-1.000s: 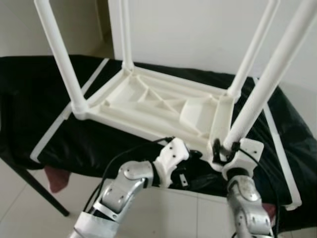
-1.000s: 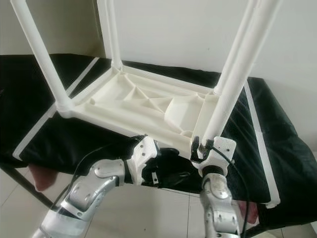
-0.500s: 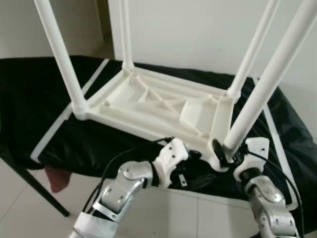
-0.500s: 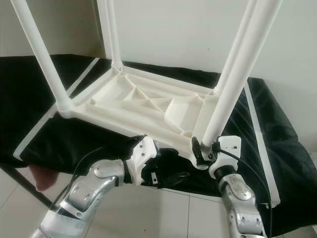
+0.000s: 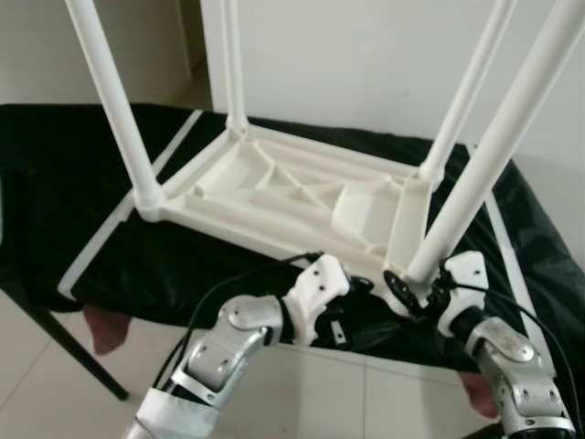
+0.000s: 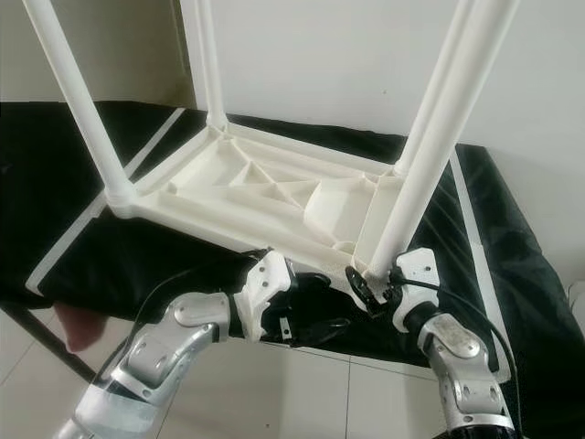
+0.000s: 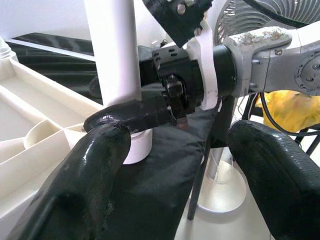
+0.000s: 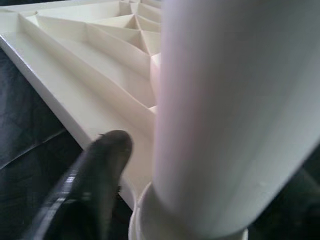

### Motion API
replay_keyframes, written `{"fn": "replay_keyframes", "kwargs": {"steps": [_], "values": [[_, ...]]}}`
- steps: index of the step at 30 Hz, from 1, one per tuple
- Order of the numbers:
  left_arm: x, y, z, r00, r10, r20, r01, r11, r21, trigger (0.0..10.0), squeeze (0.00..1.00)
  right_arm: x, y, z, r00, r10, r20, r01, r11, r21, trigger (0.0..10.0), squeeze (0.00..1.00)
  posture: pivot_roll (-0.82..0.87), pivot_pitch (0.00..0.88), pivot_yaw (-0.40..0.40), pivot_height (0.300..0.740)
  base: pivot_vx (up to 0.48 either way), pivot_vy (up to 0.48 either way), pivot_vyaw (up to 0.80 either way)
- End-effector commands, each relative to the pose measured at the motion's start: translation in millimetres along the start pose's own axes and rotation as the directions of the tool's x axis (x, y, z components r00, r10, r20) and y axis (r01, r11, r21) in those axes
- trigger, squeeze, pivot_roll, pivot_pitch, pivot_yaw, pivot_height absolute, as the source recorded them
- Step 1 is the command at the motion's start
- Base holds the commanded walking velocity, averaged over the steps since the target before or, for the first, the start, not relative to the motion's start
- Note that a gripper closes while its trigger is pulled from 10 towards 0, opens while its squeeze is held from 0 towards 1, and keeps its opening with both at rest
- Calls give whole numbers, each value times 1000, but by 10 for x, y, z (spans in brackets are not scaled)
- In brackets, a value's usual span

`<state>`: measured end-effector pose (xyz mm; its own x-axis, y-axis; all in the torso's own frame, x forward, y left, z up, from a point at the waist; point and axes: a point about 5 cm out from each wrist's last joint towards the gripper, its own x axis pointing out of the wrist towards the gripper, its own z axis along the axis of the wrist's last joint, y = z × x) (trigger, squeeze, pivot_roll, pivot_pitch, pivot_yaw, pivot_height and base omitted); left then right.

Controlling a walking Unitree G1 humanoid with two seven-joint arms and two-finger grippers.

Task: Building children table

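From the head views, we see the white children's table (image 5: 302,192) lying upside down on a surface draped in black cloth (image 5: 82,183), four legs pointing up. Our right end effector (image 5: 413,294) is open around the near-right leg (image 5: 475,183) at its foot, just above the socket. Our left end effector (image 5: 352,315) rests just beside it, below the tabletop's near edge.

In the left wrist view, our left fingers (image 7: 80,185) are spread wide and grip nothing, with one right finger (image 7: 132,114) reaching across the leg (image 7: 114,50) above its socket.

In the right wrist view, one dark finger (image 8: 95,175) stands clear of the leg (image 8: 230,110) by the ribbed underside.

We judge the leg is being seated or tightened: we should keep it square to the socket, and steady the frame with the left.

We can read no brand, label or writing anywhere.
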<state>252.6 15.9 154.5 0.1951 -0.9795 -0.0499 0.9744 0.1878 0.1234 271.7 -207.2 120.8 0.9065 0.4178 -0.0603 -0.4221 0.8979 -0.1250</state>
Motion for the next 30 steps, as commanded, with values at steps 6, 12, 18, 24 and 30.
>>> {"fn": "replay_keyframes", "kwargs": {"steps": [6, 12, 18, 24, 30], "values": [[7, 3, -10, 1000, 13, -3, -13, 1000, 3, 10000, 0, 14, 56, -71, 998, 54, -17, -54, 999, 7, 0, 0, -1, 0, -53, 740, 0, 0, 0], [9, -14, -16, 1000, 7, -4, -7, 1000, 1, 10000, 0, 6, 35, -75, 999, 35, -16, -34, 999, 34, 10000, 0, -3, 0, -52, 740, 0, 0, 0], [3, -16, -19, 1000, 4, -4, -4, 1000, 1, 10000, 0, 18, 31, -33, 999, -46, 5, 46, 998, 52, 10000, 0, -4, 0, -49, 740, 0, 0, 0], [5, -24, -20, 1000, -3, -6, 3, 1000, 1, 10000, 0, 46, 58, 13, 983, -181, 17, 179, 981, 75, 10000, 0, -6, 0, -45, 740, 0, 0, 0], [9, -32, -19, 1000, -14, -7, 14, 1000, 3, 10000, 0, 94, 111, 65, 952, -305, 24, 299, 945, 133, 10000, 0, -6, 0, -45, 740, 0, 0, 0]]}}
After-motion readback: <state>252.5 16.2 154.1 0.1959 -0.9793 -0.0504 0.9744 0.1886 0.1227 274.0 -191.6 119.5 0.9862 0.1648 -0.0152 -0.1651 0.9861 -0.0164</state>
